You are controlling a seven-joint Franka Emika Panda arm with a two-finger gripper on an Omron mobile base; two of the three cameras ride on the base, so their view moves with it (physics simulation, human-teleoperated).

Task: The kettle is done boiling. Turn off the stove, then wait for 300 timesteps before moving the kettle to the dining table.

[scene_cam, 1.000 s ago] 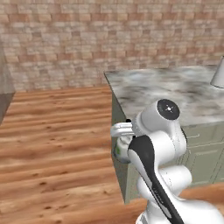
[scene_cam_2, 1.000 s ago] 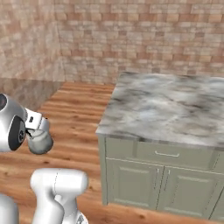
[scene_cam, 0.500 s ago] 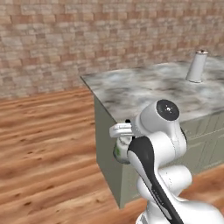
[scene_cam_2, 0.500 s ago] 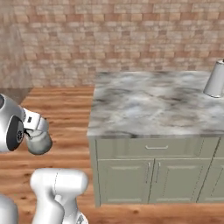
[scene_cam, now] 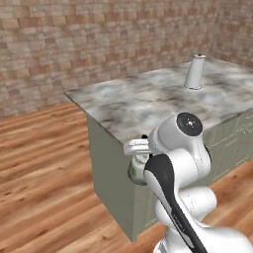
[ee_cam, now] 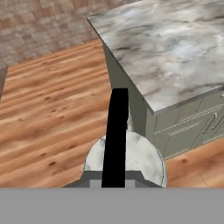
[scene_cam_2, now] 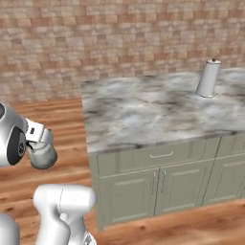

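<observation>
- Jaws closed on kettle (ee_cam: 124, 159) handle, kettle hanging at the arm's side.
- Kettle at 9 o'clock of marble tabletop (scene_cam_2: 158, 110), off its edge, above wood floor (ee_cam: 52, 109).
- Silver cylinder (scene_cam_2: 208, 78) stood upright on tabletop.

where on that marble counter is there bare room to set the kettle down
Nearly all the marble counter is bare: the whole stretch from its near corner to the silver cylinder. Only that far right end is occupied. The kettle hangs in the gripper over the wood floor.

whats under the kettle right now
Under the kettle lies wooden floor, not a surface: it hangs by its black handle in the shut gripper, beside the green cabinet. The floor directly below it is bare.
</observation>
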